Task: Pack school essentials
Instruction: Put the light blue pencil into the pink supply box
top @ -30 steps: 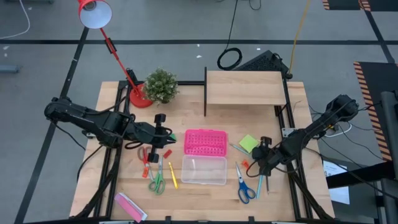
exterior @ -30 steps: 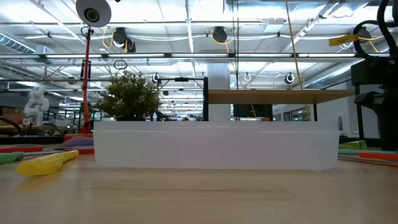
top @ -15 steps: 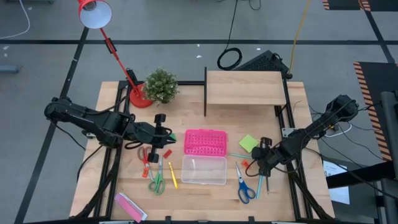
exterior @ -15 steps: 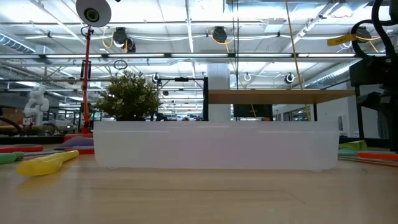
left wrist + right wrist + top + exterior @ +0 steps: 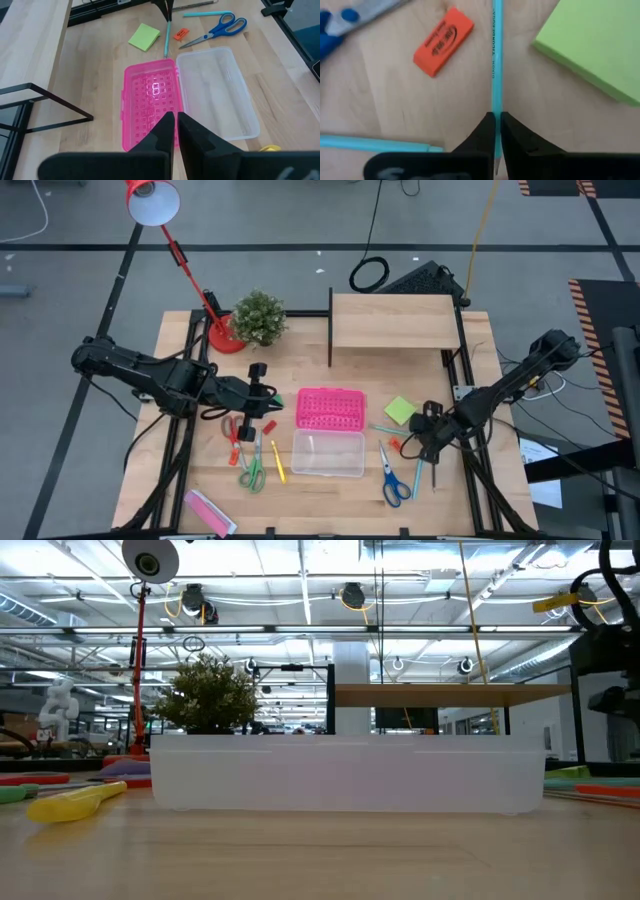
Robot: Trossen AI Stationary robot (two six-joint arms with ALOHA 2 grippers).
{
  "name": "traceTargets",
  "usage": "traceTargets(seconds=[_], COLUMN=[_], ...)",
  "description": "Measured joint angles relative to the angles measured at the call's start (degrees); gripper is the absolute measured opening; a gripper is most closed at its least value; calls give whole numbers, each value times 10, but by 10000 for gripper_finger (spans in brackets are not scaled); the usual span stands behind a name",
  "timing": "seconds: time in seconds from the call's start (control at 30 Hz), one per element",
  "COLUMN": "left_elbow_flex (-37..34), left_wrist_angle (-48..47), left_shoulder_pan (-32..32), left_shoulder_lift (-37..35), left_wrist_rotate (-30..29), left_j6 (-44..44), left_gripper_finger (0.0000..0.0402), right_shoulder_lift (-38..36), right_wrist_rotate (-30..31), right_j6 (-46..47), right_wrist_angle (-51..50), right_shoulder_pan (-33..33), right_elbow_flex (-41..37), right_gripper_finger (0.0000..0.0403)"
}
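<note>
Two end effectors in play – the right one matters. Right end effector [image 5: 496, 117] sits low over the table [image 5: 330, 500], fingers drawn together and clamped on one end of a light-blue pencil [image 5: 496, 60]. The pencil's long axis runs straight ahead of the fingers, in line with them, lying flat or nearly so. Just off one side of the shaft is the orange eraser [image 5: 443, 41], apart from it; off the other side is the lime-green note pad [image 5: 595, 45], also not touching. Blue scissors [image 5: 392, 480] lie near. Further out from this end effector, across the table's middle, the clear box [image 5: 328, 452] stands open with the pink lid [image 5: 330, 408] touching its far long edge – judged as where the pencil goes. Right arm is clearly nearer. Farthest, beyond the lid, the left end effector [image 5: 175, 120] waits, fingers together on nothing.
</note>
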Motion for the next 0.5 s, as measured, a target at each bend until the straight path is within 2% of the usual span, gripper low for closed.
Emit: traceTargets(seconds=[0.3, 0.5], left_elbow_flex=[0, 0], left_wrist_angle=[0, 1], left_shoulder_pan=[0, 0], left_shoulder_lift=[0, 0], left_wrist_rotate=[0, 0], left_j6=[0, 0], left_gripper_finger=[26, 26], right_shoulder_lift=[-36, -36], right_wrist_rotate=[-8, -19], right_j6=[13, 34], right_wrist_angle=[0, -19], right_shoulder_pan=[1, 1], right_elbow_flex=[0, 2], right_gripper_finger=[0, 1])
